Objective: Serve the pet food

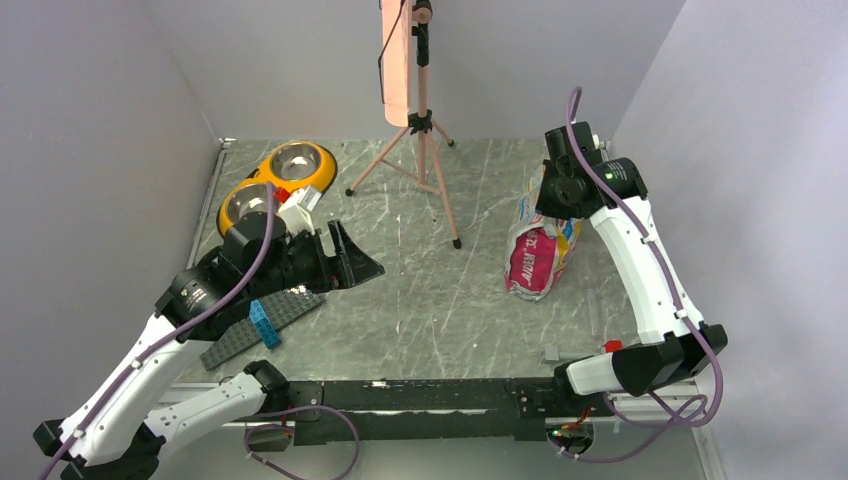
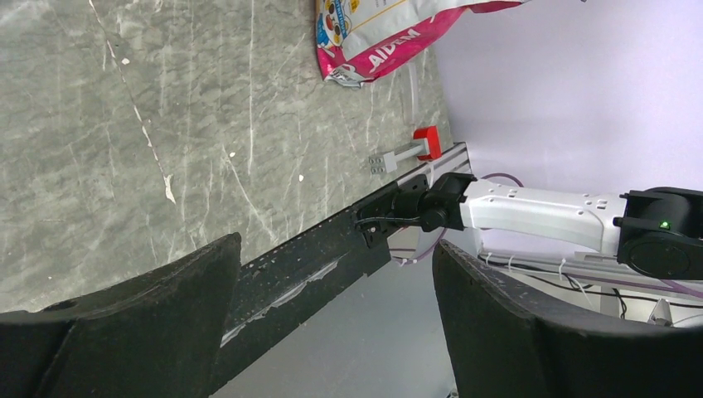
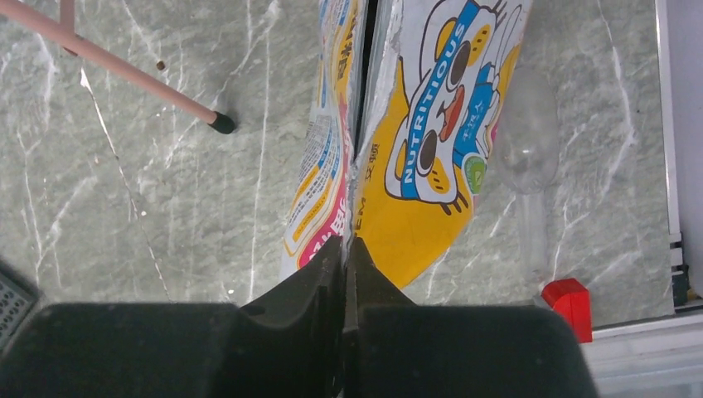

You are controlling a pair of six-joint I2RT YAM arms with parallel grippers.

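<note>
The cartoon-printed bag [image 1: 540,250] stands upright at the right of the table. My right gripper [image 1: 552,205] is shut on its top edge; in the right wrist view the closed jaws [image 3: 348,245] pinch the bag [image 3: 423,124] between them. No kibble shows in any view. The yellow double dish [image 1: 322,180] with two steel bowls sits at the far left. My left gripper [image 1: 345,265] is open and empty, just in front of the dish, turned toward the right; its view [image 2: 336,249] shows the bag [image 2: 381,33] far off.
A pink tripod [image 1: 425,150] stands at the back middle. A grey baseplate with a blue brick [image 1: 262,322] lies under my left arm. A clear plastic scoop [image 3: 526,157] lies on the table right of the bag. A red block [image 3: 568,305] sits at the front rail.
</note>
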